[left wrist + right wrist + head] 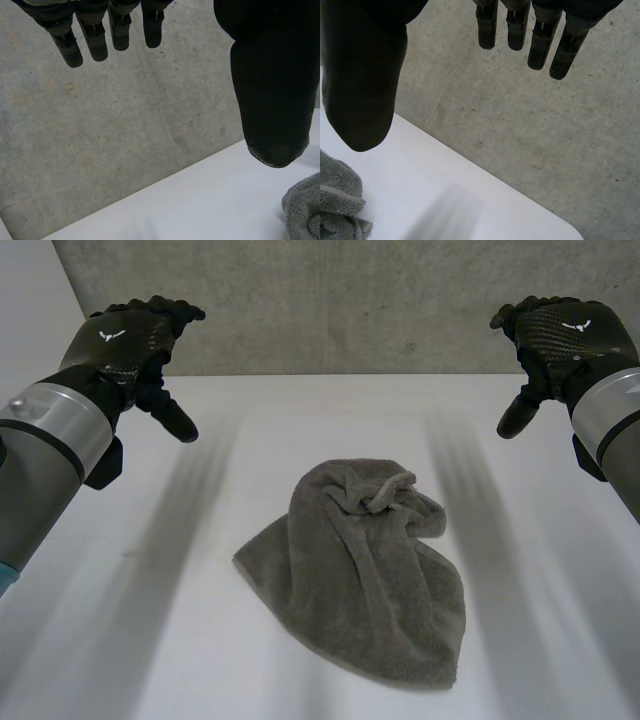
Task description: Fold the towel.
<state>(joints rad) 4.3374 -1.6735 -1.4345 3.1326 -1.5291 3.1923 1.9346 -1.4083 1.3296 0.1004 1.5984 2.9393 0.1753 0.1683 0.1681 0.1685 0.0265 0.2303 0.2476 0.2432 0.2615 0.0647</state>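
Lying crumpled on the white tabletop [150, 630], the grey towel [360, 575] sits near the middle, between the two sides and touching neither robot hand; its far part is bunched into twisted folds and ridges, while its near part spreads flatter toward a rounded edge.

The left robot hand [128, 345] hovers above the far left of the tabletop, well apart from the towel; in its own wrist view its fingers [95, 45] hang straight and stand away from the thumb [272, 90], so it is wide open and has hold of nothing; a small bunched bit of the towel shows on the tabletop just past the thumb's tip.

The right robot hand [562, 335] hovers above the far right, equally well apart from the towel; its fingers [540, 47] are straight and stand off from its thumb [362, 85], spread open and gripping nothing; a folded, hemmed edge of the towel lies on the tabletop near that thumb.

Behind the tabletop stands a grey concrete wall [350, 300].
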